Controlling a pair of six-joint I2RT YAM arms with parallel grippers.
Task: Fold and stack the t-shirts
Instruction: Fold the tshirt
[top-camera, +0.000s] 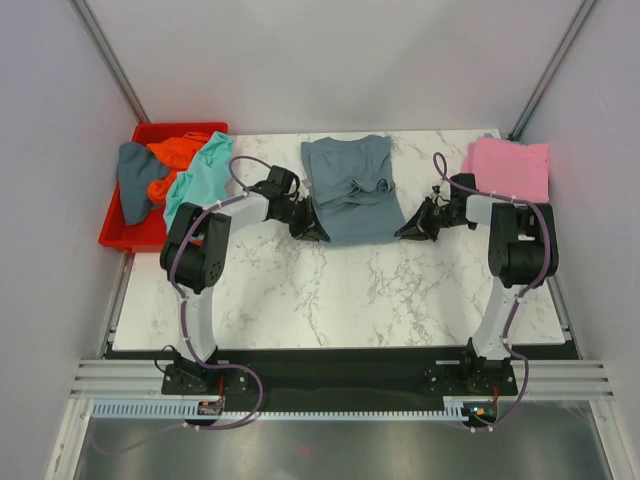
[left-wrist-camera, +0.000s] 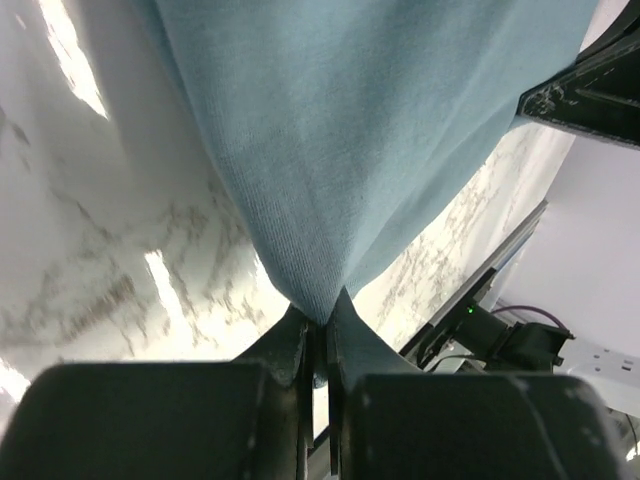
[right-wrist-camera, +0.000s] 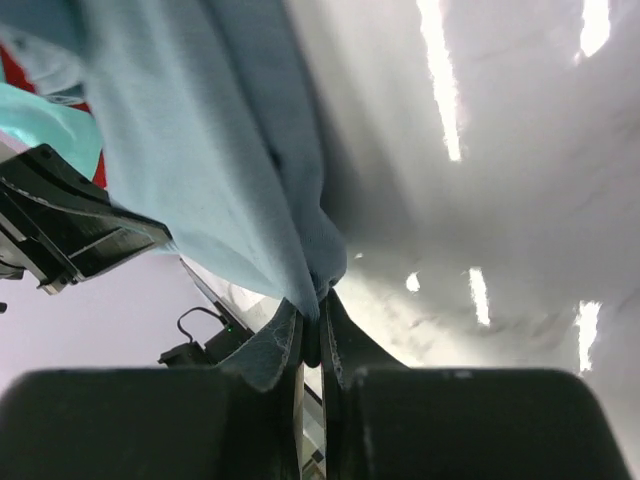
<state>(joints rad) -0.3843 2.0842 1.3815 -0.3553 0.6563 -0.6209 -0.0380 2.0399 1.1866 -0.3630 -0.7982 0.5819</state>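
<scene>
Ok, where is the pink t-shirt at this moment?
In the top view, the pink t-shirt lies at the far right corner of the marble table, to the right of the slate blue-grey t-shirt spread mid-table.

- The table (top-camera: 330, 290) has a white marble pattern with thin grey veins.
- The big t-shirt (top-camera: 350, 200) in the far middle is plain slate blue-grey.
- The pink t-shirt (top-camera: 508, 166) at the far right is plain, one colour only.
- The turquoise t-shirt (top-camera: 200, 175) at the far left is plain too.
- The bin (top-camera: 112, 238) at the left is red.
- In it lie the orange t-shirt (top-camera: 172, 160) and a dark cloth (top-camera: 132, 185) of grey-blue colour.
- The arms (top-camera: 200, 250) are black, with purple cables (top-camera: 233, 175).
</scene>
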